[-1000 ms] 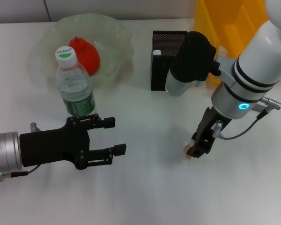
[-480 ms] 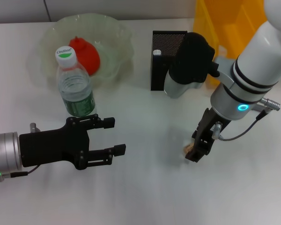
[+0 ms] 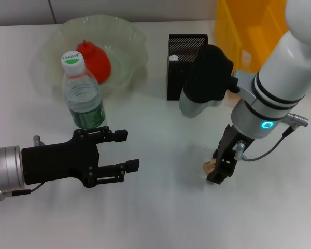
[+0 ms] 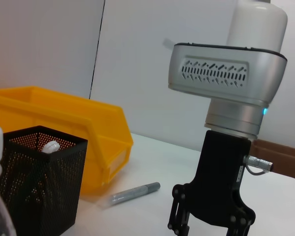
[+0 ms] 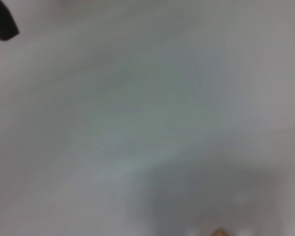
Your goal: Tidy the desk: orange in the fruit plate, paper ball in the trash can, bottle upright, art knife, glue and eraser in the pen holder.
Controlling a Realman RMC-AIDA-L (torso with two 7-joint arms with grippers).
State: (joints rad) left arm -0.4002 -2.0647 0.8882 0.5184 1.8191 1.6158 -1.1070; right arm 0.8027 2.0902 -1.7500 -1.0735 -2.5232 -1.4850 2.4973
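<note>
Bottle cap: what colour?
White with a green top, on the bottle. Best seen in the head view.

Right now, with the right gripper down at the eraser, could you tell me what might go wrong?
The eraser is tiny and shows only at the edge of the right gripper, so it could slip or be nudged away. The lift to the pen holder passes close to its rim. The left gripper hovers open near the upright bottle and could tip it.
</note>
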